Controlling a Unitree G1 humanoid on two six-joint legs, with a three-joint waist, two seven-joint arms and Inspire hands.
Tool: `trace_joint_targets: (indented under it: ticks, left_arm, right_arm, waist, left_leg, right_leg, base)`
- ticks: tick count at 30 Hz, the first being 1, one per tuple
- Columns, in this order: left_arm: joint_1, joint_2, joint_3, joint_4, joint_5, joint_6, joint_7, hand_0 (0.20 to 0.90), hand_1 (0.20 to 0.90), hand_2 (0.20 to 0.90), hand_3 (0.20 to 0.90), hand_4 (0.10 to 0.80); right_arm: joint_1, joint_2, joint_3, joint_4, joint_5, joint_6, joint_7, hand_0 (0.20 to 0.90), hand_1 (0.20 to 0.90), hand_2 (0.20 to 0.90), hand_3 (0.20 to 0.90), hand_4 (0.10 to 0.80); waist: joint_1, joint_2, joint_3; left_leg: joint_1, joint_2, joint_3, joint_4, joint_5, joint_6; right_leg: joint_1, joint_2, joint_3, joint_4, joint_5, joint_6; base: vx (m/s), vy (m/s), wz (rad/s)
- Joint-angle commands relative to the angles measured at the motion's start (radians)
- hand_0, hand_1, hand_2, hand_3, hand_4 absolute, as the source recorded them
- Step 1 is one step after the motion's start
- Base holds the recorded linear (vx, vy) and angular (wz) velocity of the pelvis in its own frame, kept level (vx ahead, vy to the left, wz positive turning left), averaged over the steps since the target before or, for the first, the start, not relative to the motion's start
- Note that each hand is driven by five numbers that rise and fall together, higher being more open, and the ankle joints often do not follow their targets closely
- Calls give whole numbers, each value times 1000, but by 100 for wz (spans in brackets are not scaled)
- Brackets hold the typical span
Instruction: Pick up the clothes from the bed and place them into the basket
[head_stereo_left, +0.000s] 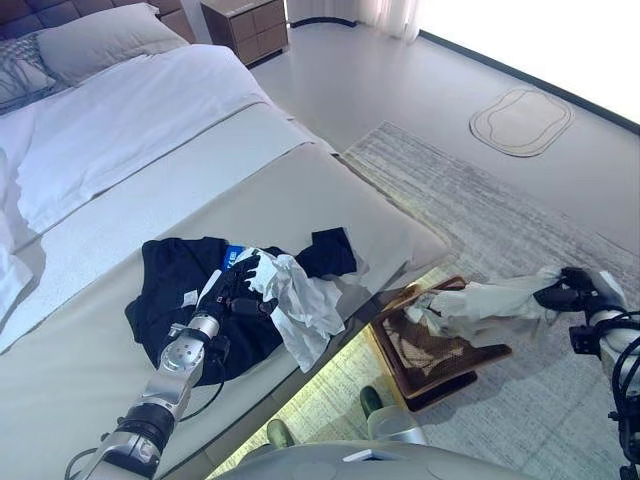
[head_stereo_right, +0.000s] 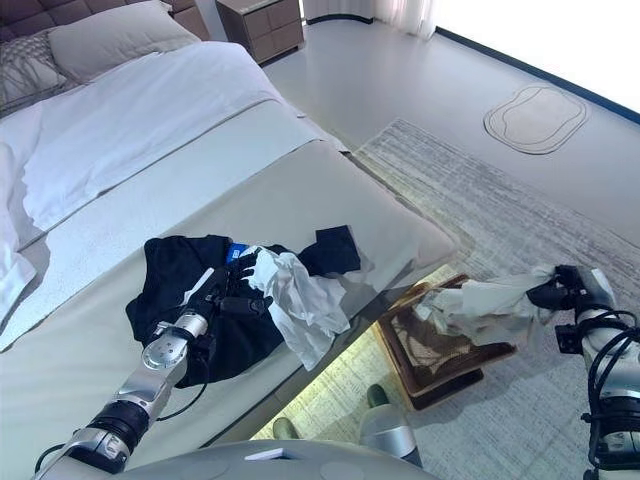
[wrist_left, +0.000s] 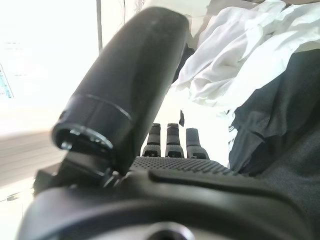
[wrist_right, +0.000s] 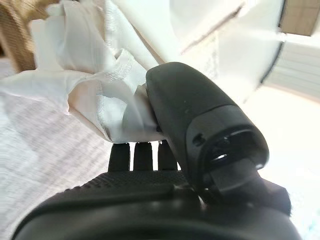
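A black garment (head_stereo_left: 175, 285) lies spread on the beige bed, with a crumpled white garment (head_stereo_left: 305, 305) on its right side, hanging over the bed's edge. My left hand (head_stereo_left: 238, 280) hovers over the black garment, open, its fingers reaching the white cloth (wrist_left: 235, 55). A small black piece (head_stereo_left: 330, 250) lies just beyond. On the rug beside the bed stands a brown wicker basket (head_stereo_right: 470, 365). My right hand (head_stereo_left: 575, 292) is to the right of it, shut on another white garment (head_stereo_left: 490, 300) that stretches across and droops into the basket. The thumb pinches the cloth (wrist_right: 90, 100).
A white duvet (head_stereo_left: 120, 130) and pillows (head_stereo_left: 100, 35) cover the bed's far half. A wooden nightstand (head_stereo_left: 245, 25) stands at the back. A grey rug (head_stereo_left: 480, 200) lies under the basket, and an oval mat (head_stereo_left: 522, 120) lies further out on the floor.
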Motion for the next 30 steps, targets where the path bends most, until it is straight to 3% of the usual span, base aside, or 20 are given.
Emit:
trace_joint_targets:
  ticks: [1,20,30]
  left_arm:
    - [-72,21,19,-42,6,-47,22,900,900,900,900,800]
    - [-68,26,29,-65,14,-42,31,900,900,900,900,800]
    - [-43,11,39,-70,22,-60,88,900,900,900,900,800]
  right_arm:
    - [-70,-60,-16,19,-11,-69,-13,900,900,900,900,800]
    - [-33,1,12,-40,3,-90,-25,900,900,900,900,800]
    - [-85,-9,-6,-274,-89,-96,-238,900,900,900,900,800]
  waist:
    - [35,-44,-59]
    - [40,-49,-44]
    - [81,-41,-25]
  left_leg:
    - [25,-7,-40,141,-200,26]
    - [36,-5,-55,121,-185,25]
    - [22,-14,-103,106,-170,20]
  right_leg:
    - [-113,33,-60,129,-26,15]
    - [-100,38,-64,117,-22,14]
    - [-80,35,-91,104,-32,7]
  base:
    - [0,0,0]
    - [0,0,0]
    - [-16,-7,9]
